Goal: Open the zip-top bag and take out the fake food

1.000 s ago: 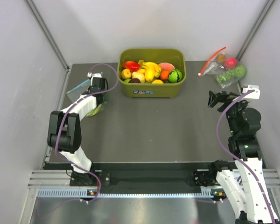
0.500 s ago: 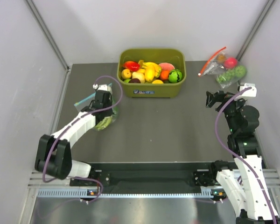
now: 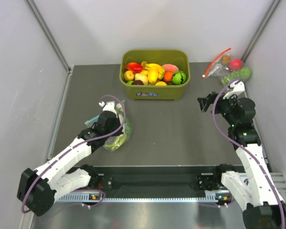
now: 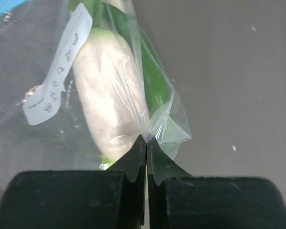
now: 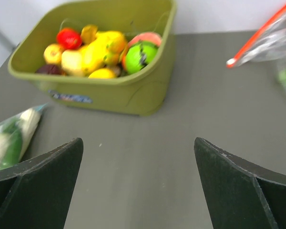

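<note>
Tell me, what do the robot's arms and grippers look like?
The left arm and right arm have white shells with black joints, and a purple cable loops along each. The left gripper and right gripper have matte black, wedge-shaped fingers.

Overhead, wrist views; common bag

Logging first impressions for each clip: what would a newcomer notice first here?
The olive-green plastic bin heaped with bright toy fruit stands far centre. Left of centre, the left hand pinches a corner of the clear crinkly zip-top bag holding a white plastic radish. The right hand hangs open on the right, near a clear bag with a red zip strip.
</note>
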Tool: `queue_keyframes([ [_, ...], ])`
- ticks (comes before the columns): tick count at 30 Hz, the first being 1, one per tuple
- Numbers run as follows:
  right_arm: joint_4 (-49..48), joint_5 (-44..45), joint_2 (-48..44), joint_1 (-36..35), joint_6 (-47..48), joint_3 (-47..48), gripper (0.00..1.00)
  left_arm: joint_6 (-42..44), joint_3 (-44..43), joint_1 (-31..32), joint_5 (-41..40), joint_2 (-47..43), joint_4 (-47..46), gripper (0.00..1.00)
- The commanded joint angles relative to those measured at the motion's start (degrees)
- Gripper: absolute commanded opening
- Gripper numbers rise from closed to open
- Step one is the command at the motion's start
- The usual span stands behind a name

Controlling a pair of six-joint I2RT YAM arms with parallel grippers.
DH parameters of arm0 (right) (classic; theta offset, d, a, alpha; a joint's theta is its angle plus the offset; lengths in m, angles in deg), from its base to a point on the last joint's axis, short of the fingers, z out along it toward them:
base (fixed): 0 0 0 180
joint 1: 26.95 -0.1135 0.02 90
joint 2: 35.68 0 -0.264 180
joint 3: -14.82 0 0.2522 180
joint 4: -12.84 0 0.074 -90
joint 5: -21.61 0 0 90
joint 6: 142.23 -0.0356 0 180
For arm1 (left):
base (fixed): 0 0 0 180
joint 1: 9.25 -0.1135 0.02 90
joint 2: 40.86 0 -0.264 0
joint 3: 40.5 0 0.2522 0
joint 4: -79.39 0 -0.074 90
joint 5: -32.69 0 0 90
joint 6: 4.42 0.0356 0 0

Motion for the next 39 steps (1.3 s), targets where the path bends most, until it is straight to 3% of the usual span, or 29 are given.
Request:
queue_keyframes([
  [1, -2.5, -10.8, 3.2, -0.2, -1.5, 1.8, 1.0, -5.0, 1.8, 2.4, 3.5, -2.6, -6.0, 0.0],
  [4, -4.4, -14.6, 5.7, -2.8, -3.1, 0.0, 1.0, -6.3, 2.5, 5.9, 3.0, -1.8, -9.9, 0.0],
  [12, -12.0, -9.2, 10.2, -17.3, -7.6, -6.9, 1.0, -6.4, -1.6, 16.2, 3.9, 11.9, -19.6, 0.0],
  [20, -14.9, -10.9, 12.4, -19.4, -9.0, -11.0, 1.0, -4.1, -7.9, 20.6, 10.4, 23.5, -31.0, 0.0],
  [31, -4.0, 1.8, 5.4, -19.4, -4.0, -11.3, 1.0, 3.1, -9.5, 22.3, 27.5, 28.1, -37.4, 0.0],
  [33, -4.0, 1.4, 5.8, -19.4, -3.8, -10.7, 1.0, 3.5, -9.3, 22.3, 27.5, 27.8, -37.2, 0.16],
  [34, -4.2, 0.8, 6.6, -19.5, -3.7, -10.6, 1.0, 3.5, -8.7, 22.3, 26.8, 26.7, -37.2, 0.36],
  [35, -4.6, -0.3, 7.3, -19.5, -3.6, -10.3, 1.0, 4.0, -8.2, 22.3, 26.1, 25.7, -36.8, 0.69],
  [36, -4.9, -0.8, 7.6, -19.4, -3.6, -10.2, 1.0, 4.2, -7.9, 22.3, 25.2, 24.8, -36.3, 0.78],
  [39, -6.4, -2.4, 9.9, -19.4, -3.8, -9.9, 1.0, 6.5, -7.2, 22.3, 19.8, 19.8, -31.6, 0.88],
])
